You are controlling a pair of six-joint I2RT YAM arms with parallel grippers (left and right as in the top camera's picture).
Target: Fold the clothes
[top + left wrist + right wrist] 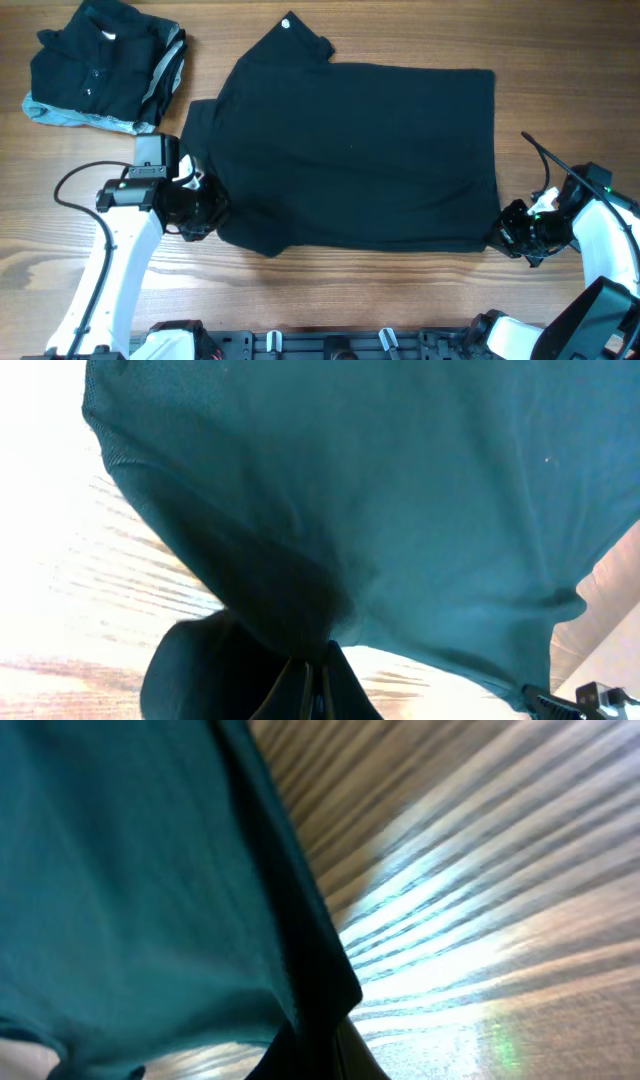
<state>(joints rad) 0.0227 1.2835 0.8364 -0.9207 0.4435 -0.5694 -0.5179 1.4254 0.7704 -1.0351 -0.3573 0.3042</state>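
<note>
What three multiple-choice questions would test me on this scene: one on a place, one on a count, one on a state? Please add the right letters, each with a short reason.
1. Where is the folded stack?
A. In the middle.
B. At the near edge.
C. At the far left corner of the table.

2. How many shirts lie spread flat?
A. One.
B. Two.
C. Three.

3. What is the left claw doing?
A. Hanging open above bare wood.
B. Pinching the spread shirt.
C. Gripping the folded stack.

Answers:
1 C: the overhead view shows the stack at the far left, apart from the spread shirt.
2 A: only one shirt lies open there.
3 B: the left wrist view shows the cloth gathered into the claw.
</note>
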